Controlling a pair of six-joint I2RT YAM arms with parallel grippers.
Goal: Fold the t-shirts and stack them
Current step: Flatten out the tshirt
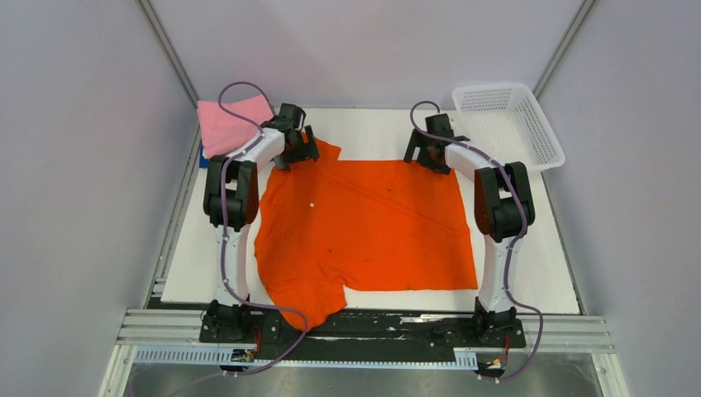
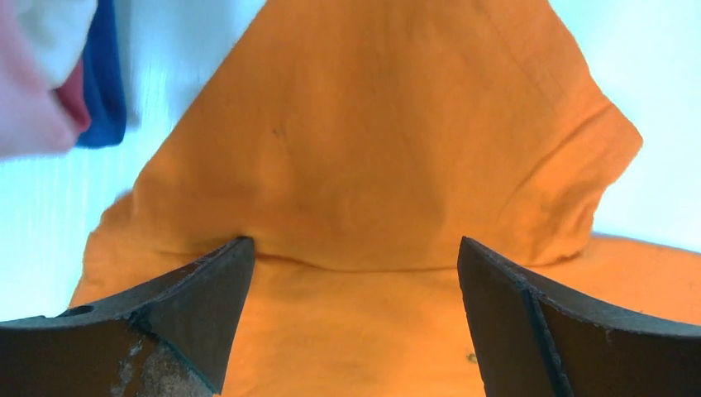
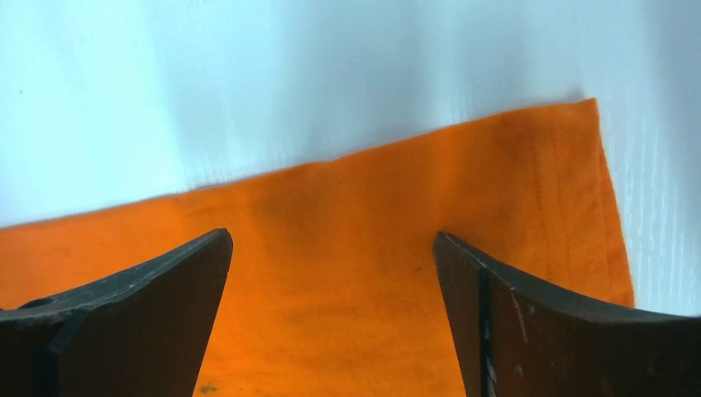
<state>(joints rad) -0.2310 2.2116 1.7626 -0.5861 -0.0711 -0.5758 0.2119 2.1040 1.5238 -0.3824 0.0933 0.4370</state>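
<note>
Lying flat, bright orange t-shirt, seemingly rumpled far-left.

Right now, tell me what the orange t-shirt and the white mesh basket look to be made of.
Orange t-shirt: soft matte knit cloth, probably cotton; it lies limp and creased, with a stitched hem. White mesh basket: rigid moulded plastic, it seems, smooth finish; straight grid walls under a solid rim.

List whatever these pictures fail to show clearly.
Folded stack: top view, left arm covers its near corner; layers under the pink barely show.
Same stack, left wrist view: blurred, cut by the frame's corner.
Orange t-shirt far-left sleeve: top view, left pincer overhangs it.
Right pincer: whether it touches cloth, no view settles.
</note>
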